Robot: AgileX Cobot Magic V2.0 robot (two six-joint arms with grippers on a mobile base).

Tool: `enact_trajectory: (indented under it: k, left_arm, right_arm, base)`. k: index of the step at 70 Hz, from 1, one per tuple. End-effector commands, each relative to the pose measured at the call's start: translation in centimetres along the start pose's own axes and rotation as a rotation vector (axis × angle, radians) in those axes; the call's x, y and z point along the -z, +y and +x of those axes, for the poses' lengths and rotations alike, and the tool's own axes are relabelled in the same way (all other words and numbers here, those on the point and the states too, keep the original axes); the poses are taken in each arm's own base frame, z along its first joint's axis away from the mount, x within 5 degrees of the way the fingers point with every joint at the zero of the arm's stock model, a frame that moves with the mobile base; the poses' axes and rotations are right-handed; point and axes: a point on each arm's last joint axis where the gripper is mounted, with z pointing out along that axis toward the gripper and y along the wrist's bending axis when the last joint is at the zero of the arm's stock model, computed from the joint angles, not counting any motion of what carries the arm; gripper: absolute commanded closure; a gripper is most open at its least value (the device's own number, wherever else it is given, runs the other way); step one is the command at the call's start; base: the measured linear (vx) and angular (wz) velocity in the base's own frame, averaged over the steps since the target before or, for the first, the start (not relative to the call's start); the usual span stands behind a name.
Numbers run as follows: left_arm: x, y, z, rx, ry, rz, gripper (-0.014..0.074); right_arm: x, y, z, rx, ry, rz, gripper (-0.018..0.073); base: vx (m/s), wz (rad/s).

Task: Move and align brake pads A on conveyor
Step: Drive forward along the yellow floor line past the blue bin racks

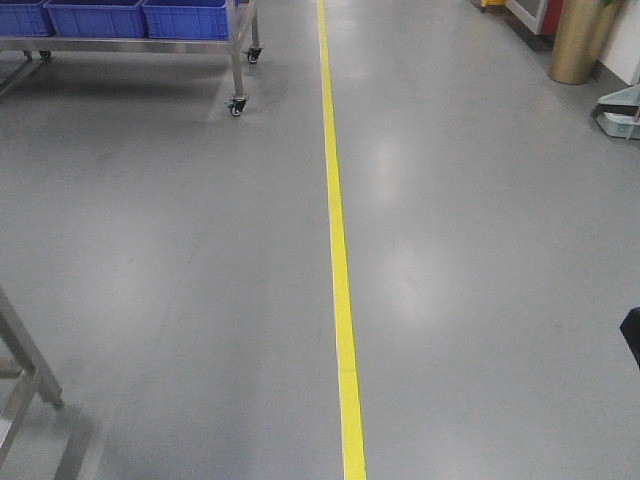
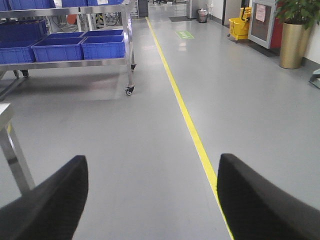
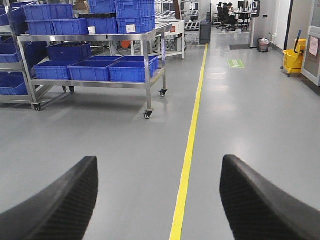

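The brake pads A and the conveyor are out of view in every frame. My left gripper (image 2: 152, 165) is open, its two black fingers spread wide over bare grey floor with nothing between them. My right gripper (image 3: 159, 167) is also open and empty, fingers wide apart above the floor and the yellow line. In the front view only a dark bit of an arm (image 1: 632, 335) shows at the right edge.
A yellow floor line (image 1: 338, 250) runs straight ahead. A wheeled steel rack with blue bins (image 3: 107, 70) stands at the left. A steel table leg (image 1: 25, 360) is near left. A gold planter (image 2: 292, 45) and a yellow mop bucket (image 2: 239, 27) stand at the right.
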Motion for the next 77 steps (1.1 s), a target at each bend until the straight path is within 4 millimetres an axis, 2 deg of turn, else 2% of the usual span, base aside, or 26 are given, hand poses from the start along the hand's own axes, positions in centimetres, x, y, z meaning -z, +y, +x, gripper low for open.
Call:
enact_trajectory:
  k: [1, 41, 77]
  left_arm:
    - [0.13, 0.04, -1.45, 0.005, -0.081, 0.002, 0.0074]
    - [0.13, 0.04, -1.45, 0.005, -0.081, 0.002, 0.0074]
    - [0.13, 0.04, -1.45, 0.005, -0.081, 0.002, 0.0074]
  right_arm:
    - [0.07, 0.19, -1.54, 0.004, -0.095, -0.019, 0.0072]
    - [0.07, 0.19, -1.54, 0.004, -0.095, -0.019, 0.0072]
    - [0.07, 0.19, -1.54, 0.004, -0.095, -0.019, 0.0072]
  base:
    - [0.61, 0.05]
    - [0.58, 0.01]
    - [0.46, 0.1]
